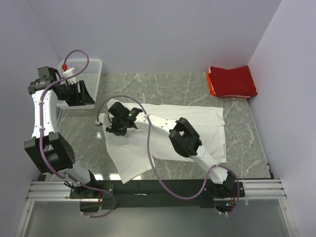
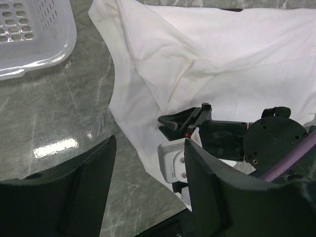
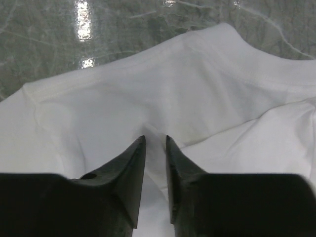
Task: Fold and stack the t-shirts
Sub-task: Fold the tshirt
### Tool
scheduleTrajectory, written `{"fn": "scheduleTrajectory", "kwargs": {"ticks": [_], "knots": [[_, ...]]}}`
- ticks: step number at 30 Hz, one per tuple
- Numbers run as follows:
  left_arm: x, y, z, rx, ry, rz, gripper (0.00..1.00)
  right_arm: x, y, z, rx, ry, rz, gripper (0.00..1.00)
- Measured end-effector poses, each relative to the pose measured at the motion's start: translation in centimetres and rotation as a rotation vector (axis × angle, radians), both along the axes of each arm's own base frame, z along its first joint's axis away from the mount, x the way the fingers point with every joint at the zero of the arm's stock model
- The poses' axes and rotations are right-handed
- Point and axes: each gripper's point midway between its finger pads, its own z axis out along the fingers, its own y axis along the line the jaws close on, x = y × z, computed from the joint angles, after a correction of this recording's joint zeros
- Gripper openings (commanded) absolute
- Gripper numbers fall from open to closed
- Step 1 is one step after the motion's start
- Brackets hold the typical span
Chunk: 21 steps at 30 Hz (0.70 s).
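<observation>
White tee flat, long axis L-R, R claw pinching it, L claw open

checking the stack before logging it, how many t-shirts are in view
2. The white t-shirt lies spread out in the centre; the red t-shirt sits folded at the far right corner. The basket is partly hidden, so its inside is unclear.
</observation>
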Motion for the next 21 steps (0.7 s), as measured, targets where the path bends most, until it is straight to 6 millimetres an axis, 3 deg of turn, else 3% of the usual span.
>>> {"fn": "scheduleTrajectory", "kwargs": {"ticks": [4, 12, 14, 15, 16, 17, 21], "knots": [[0.0, 0.0, 0.0, -0.001, 0.000, 0.000, 0.63, -0.2, 0.0, 0.0, -0.001, 0.006, 0.012, 0.00], [0.1, -0.1, 0.0, -0.005, -0.007, -0.004, 0.63, -1.3, 0.1, 0.6, 0.024, 0.042, 0.048, 0.00], [0.1, -0.1, -0.1, -0.006, -0.006, -0.004, 0.63, -1.4, 0.1, 1.0, 0.032, 0.046, 0.047, 0.24], [0.1, -0.1, -0.2, -0.007, -0.005, -0.003, 0.63, -1.4, 0.2, 1.3, 0.036, 0.048, 0.042, 0.53], [0.1, -0.1, -0.2, -0.008, -0.003, -0.003, 0.63, -1.4, 0.2, 1.4, 0.038, 0.051, 0.033, 0.64], [0.1, -0.1, -0.3, -0.009, -0.003, -0.003, 0.63, -1.2, 0.3, 1.6, 0.040, 0.046, 0.030, 0.70], [0.0, 0.0, -0.4, -0.011, 0.000, -0.002, 0.63, -0.7, 0.5, 2.4, 0.048, 0.026, 0.016, 0.73]]}}
